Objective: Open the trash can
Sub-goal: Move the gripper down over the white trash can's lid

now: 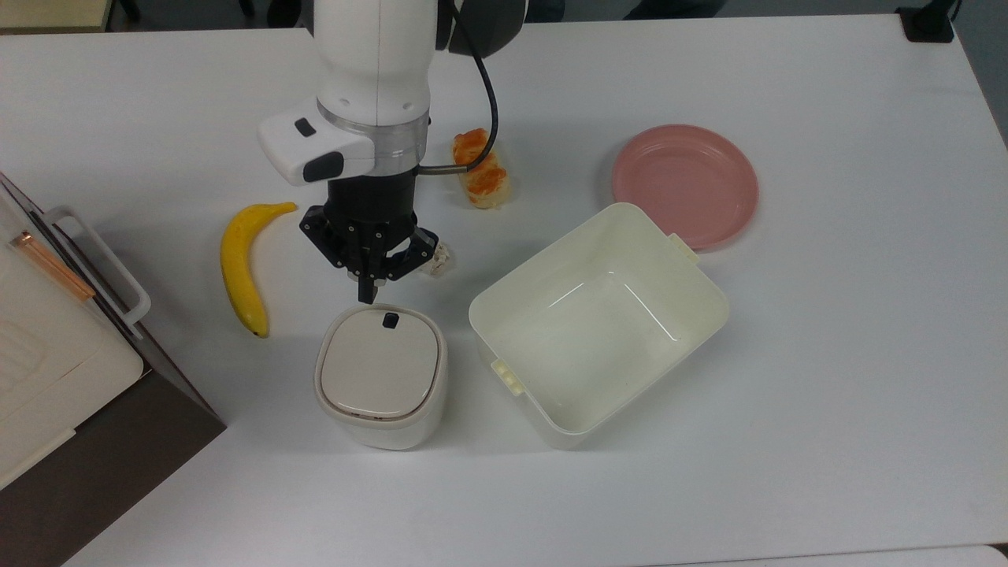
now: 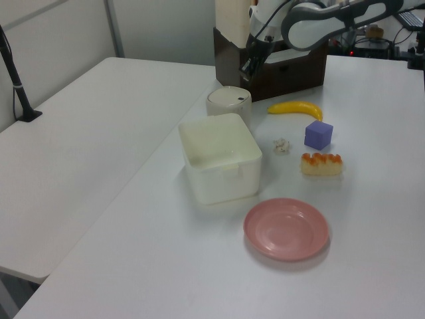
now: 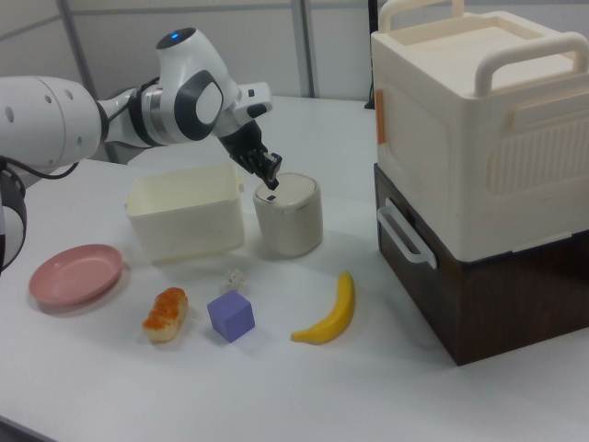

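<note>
The trash can [image 1: 382, 376] is a small cream-white rounded-square bin standing on the white table, its flat beige lid down. A small dark button [image 1: 390, 320] sits at the lid's far rim. My gripper [image 1: 367, 296] points down with its dark fingers pressed together, shut on nothing. In the top view its tip sits just above and slightly left of the button. In the right view the gripper [image 3: 272, 183] hovers right over the button [image 3: 272, 196] on the trash can [image 3: 288, 219]. In the left view the gripper [image 2: 248, 69] hangs above the trash can [image 2: 228, 103].
A big lidless cream tub [image 1: 598, 331] stands right of the can in the top view. A banana [image 1: 240, 268] lies to its left; crumpled paper [image 1: 439, 258] and bread [image 1: 484, 179] lie behind. There are also a purple cube [image 3: 230, 316], a pink plate [image 1: 685, 185] and a cream-and-brown cabinet [image 1: 55, 354].
</note>
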